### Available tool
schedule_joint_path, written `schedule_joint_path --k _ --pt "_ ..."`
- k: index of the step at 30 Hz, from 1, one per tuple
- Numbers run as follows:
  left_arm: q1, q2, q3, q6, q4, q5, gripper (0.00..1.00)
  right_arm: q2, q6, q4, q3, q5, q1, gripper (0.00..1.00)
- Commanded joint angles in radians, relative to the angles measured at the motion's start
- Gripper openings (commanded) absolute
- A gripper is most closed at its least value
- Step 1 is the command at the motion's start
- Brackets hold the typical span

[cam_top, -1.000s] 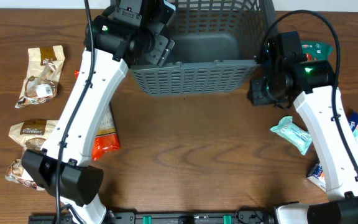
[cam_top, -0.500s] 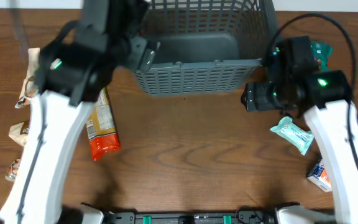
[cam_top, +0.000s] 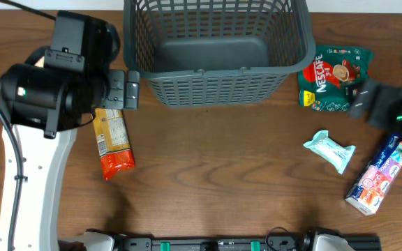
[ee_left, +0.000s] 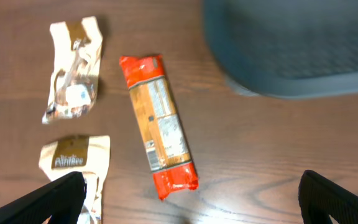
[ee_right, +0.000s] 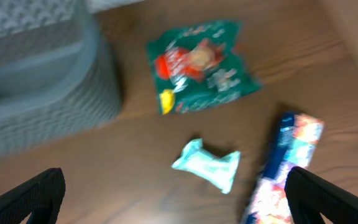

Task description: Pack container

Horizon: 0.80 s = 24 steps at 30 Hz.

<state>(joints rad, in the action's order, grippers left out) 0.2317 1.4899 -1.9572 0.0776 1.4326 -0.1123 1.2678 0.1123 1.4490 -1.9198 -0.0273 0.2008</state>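
Note:
The container (cam_top: pixel 215 82) is a dark grey lattice basket at the back middle of the table, with nothing inside. Its corner shows in the left wrist view (ee_left: pixel 297 50) and its wall in the right wrist view (ee_right: pixel 36 87). My left gripper (ee_left: pixel 194 205) hangs open above the table, left of the container, just past the red end of an orange snack packet (ee_left: pixel 160 137) (cam_top: pixel 112 143). My right gripper (ee_right: pixel 179 199) is open above a teal packet (ee_right: pixel 207 165) (cam_top: pixel 330 150), right of the container, and holds nothing. The right arm (cam_top: pixel 389 108) is blurred.
A green Nescafe pouch (cam_top: pixel 335 78) (ee_right: pixel 197 65) lies right of the basket. A blue and pink box (cam_top: pixel 381 174) (ee_right: pixel 284 168) lies near the right edge. Two beige wrapped snacks (ee_left: pixel 73 68) (ee_left: pixel 73 162) lie left of the orange packet. The left arm (cam_top: pixel 47 97) covers them from overhead.
Both arms have pulled away from the basket's front corners, the left one leftward and the right one rightward. Both grippers have opened wide. The Nescafe pouch has come into view.

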Motion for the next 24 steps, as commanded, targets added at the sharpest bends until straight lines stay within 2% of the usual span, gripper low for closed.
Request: schedule_joint_path --k 1,6,11,18,24 --pt "-0.031 0.003 0.028 0.056 -0.009 -0.012 0.99 0.062 -0.066 0.031 -0.129 -0.003 0.096 0.99" --pt "-0.04 -0.005 0.102 0.056 -0.026 -0.013 0.99 0.189 -0.149 0.119 -0.274 0.019 0.201 0.99" --pt "-0.04 -0.044 0.262 0.055 -0.115 -0.012 0.99 0.317 -0.189 0.137 -0.295 0.077 0.273 0.99" --pt "-0.053 -0.101 0.37 0.027 -0.137 -0.027 0.99 0.526 -0.204 0.06 -0.295 0.089 0.342 0.99" --pt "-0.174 -0.132 0.37 0.067 -0.141 -0.042 0.99 0.715 -0.232 -0.016 -0.295 0.109 0.348 0.99"
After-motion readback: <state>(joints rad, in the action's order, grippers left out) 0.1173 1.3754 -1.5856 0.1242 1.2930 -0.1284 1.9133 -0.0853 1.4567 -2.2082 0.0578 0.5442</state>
